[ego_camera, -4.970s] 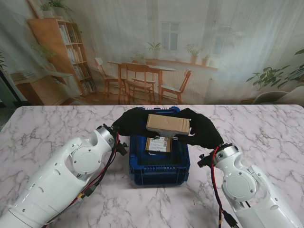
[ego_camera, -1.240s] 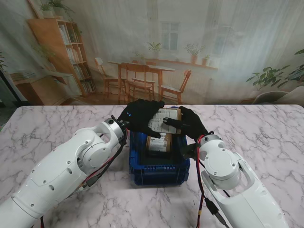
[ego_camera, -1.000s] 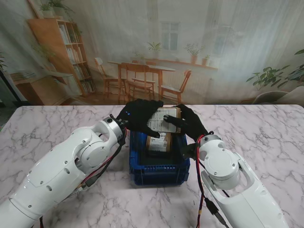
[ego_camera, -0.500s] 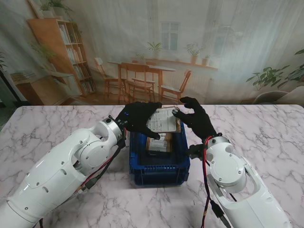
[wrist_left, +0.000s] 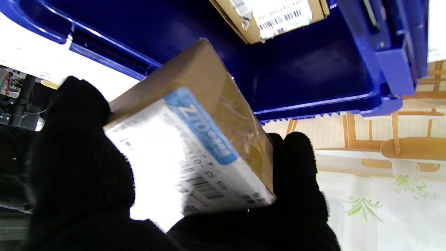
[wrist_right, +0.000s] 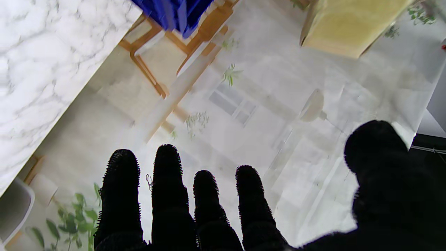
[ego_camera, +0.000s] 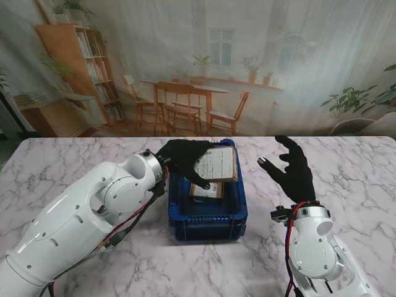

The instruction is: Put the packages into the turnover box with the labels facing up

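Left hand (ego_camera: 183, 159): clamped on the held package (ego_camera: 215, 164), label up, over the far end of the turnover box (ego_camera: 208, 218)
Right hand (ego_camera: 292, 168): spread, empty, over the worktop (ego_camera: 346, 179) right of the box
Step in hand: lower level; keep label up; release beside or atop the boxed package (ego_camera: 206, 189), clear of the far wall
Writing: blue "ZTO" strip (wrist_left: 202, 127) and barcode; finer print unreadable

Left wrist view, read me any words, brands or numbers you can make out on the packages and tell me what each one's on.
"ZTO" in white on the blue band of the shipping label of the cardboard package held by the left hand.
"110" with blurred characters after it, on the same label above a barcode.
The label on the package lying in the blue turnover box: barcode and digits too blurred to read.
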